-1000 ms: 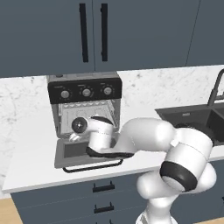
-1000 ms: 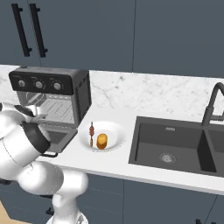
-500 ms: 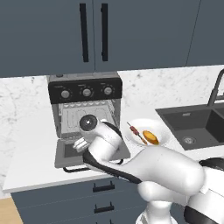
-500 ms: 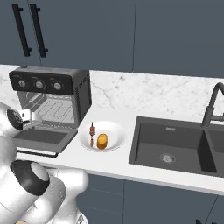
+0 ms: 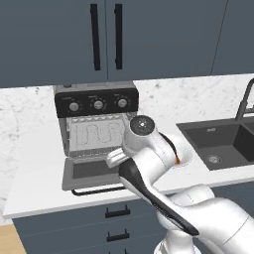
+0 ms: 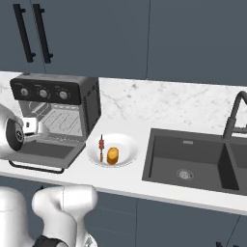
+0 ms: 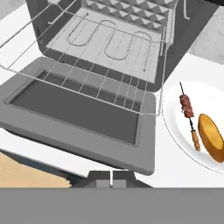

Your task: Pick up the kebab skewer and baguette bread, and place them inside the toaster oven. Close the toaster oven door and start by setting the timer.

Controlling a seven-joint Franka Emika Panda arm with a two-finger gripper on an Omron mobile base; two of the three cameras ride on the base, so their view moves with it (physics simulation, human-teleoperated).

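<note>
The toaster oven [image 6: 55, 113] stands on the counter with its toaster oven door [image 7: 83, 111] dropped flat open. Its wire rack [image 7: 87, 57] sticks out over the door. Right of the door, a white plate [image 7: 175, 131] carries the kebab skewer [image 7: 189, 116] and the baguette bread [image 7: 211, 135], side by side. In the right base view the kebab skewer [image 6: 101, 147] lies left of the baguette bread [image 6: 112, 155]. My gripper [image 7: 111, 178] hovers above the counter's front edge, just ahead of the door. Its fingertips are shut together with nothing between them.
A dark sink [image 6: 193, 164] with a black faucet [image 6: 234, 116] sits right of the plate [image 6: 123, 142]. Dark cabinets hang above the marble counter [image 5: 34, 163]. My own arm [image 5: 149, 168] covers the plate in the left base view.
The jaws have gone from open to shut on nothing. The arm has swung and folded lower in front of the oven. The plate, skewer and bread have not moved.
</note>
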